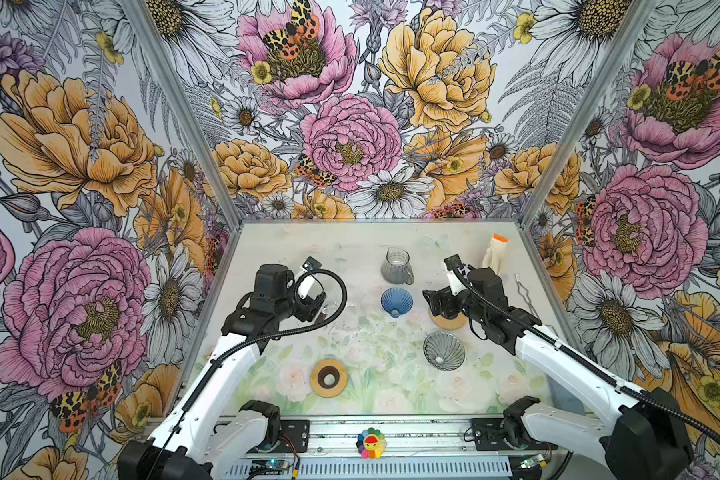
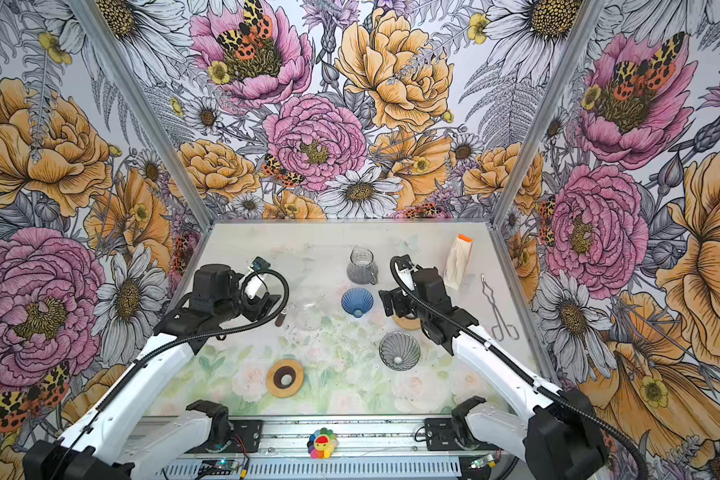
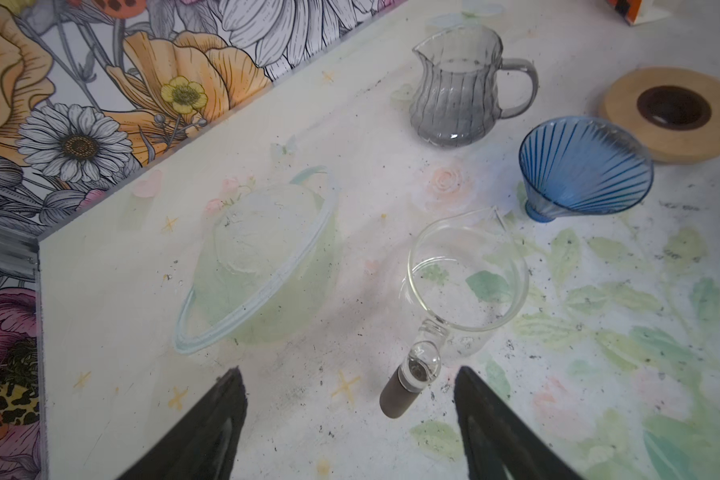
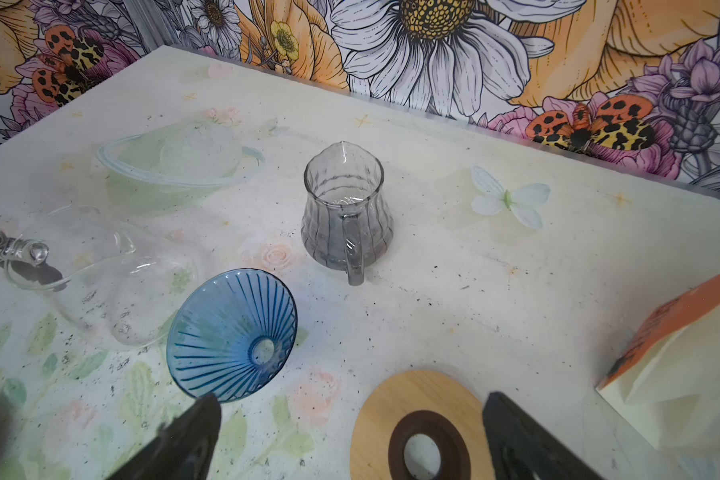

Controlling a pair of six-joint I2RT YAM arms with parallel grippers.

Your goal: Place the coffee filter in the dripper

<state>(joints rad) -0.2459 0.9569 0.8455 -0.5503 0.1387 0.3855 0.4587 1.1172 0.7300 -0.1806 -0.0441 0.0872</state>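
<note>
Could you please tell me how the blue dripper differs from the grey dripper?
The blue dripper is tinted blue; the grey dripper is smoky grey. The blue dripper lies tipped on its side, while the grey dripper shows its whole round mouth in both top views. The blue dripper lies farther back than the grey dripper. Both are ribbed, see-through cones, and both are empty.

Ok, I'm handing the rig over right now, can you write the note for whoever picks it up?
Left gripper: jaws open, holding nothing, poised by the handle of the clear glass server.
Right gripper: jaws open, empty, over a wooden ring.
Filter pack is at the far right; blue dripper lies on its side mid-table; grey dripper sits nearer the front.
Done: no filter in either dripper yet.
Left: take a filter from the pack, seat it in a dripper.
</note>
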